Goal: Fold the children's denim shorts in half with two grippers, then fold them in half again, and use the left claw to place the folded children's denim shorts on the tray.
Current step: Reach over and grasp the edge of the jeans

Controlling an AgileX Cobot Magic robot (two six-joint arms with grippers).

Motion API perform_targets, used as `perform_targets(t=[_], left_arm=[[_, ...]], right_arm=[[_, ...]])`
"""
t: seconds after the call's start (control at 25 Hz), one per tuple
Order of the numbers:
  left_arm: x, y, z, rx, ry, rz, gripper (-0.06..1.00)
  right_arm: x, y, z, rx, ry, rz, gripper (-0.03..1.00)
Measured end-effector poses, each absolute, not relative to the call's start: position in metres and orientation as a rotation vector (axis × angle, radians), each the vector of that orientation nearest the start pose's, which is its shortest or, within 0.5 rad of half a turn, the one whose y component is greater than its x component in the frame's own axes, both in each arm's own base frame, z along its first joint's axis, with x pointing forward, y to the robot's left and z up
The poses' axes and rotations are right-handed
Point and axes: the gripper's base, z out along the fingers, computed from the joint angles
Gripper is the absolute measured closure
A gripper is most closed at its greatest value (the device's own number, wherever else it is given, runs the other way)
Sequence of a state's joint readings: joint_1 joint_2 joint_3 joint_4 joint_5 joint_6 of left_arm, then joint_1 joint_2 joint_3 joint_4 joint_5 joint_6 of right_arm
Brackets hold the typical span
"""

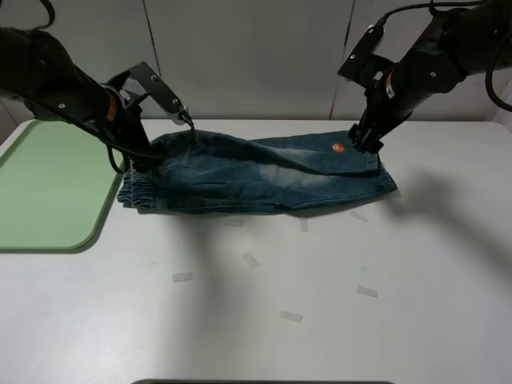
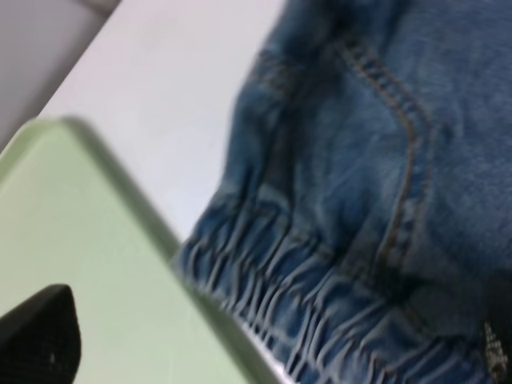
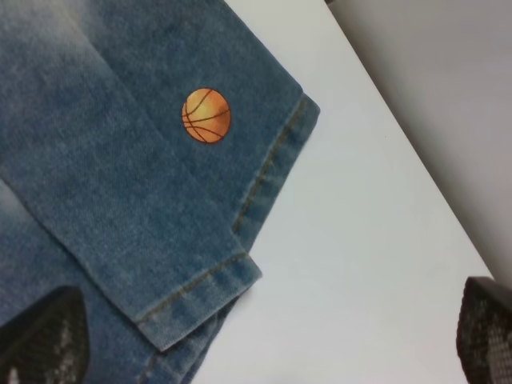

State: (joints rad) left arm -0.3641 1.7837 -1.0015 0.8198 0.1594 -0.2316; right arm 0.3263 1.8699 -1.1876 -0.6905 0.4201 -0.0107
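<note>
The denim shorts (image 1: pixel 264 172) lie on the white table, folded along their length, with the elastic waist at the left and the leg hems at the right. An orange basketball print (image 1: pixel 338 148) shows on the leg near the right end. My left gripper (image 1: pixel 142 162) is low over the waist end, next to the pale green tray (image 1: pixel 48 192), and looks open. The left wrist view shows the gathered waist (image 2: pixel 320 304) beside the tray rim (image 2: pixel 120 184). My right gripper (image 1: pixel 366 144) is open over the leg hem corner (image 3: pixel 200 296), with the print (image 3: pixel 206 115) in view.
Several small white tape pieces (image 1: pixel 251 259) lie on the table in front of the shorts. The tray lies at the table's left edge. A grey wall stands behind the table (image 1: pixel 448 264).
</note>
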Motion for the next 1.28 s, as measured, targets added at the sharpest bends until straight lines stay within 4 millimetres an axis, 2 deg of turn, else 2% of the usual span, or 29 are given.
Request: perform_targets(t=[0.2,0.36,0.56,0.76,0.88,1.04,1.28], left_arm=[[0.334,-0.109,0.214,0.843,2.223,0.25,-0.05],[0.312,-0.095,0.249,0.684,2.294,0.276,-0.05],[0.274,-0.076,0.291,0.494,2.379,0.271,-0.04],[0.228,-0.061,0.332,0.356,2.331,0.167,-0.04],[0.196,-0.05,0.345,0.314,2.271,0.12,-0.04],[0.146,-0.032,0.349,0.262,2.211,0.073,-0.03],[0.071,-0.005,0.332,0.184,2.125,-0.017,-0.03]], right_arm=[[0.379,0.104,0.188,-1.063,2.279,-0.445,0.28],[0.379,0.104,0.188,-1.044,2.289,-0.431,0.28],[0.379,0.104,0.188,-1.042,2.29,-0.429,0.27],[0.379,0.104,0.188,-1.039,2.292,-0.427,0.27],[0.379,0.104,0.188,-1.039,2.292,-0.427,0.27],[0.379,0.104,0.188,-1.039,2.292,-0.427,0.27],[0.379,0.105,0.188,-1.036,2.294,-0.424,0.27]])
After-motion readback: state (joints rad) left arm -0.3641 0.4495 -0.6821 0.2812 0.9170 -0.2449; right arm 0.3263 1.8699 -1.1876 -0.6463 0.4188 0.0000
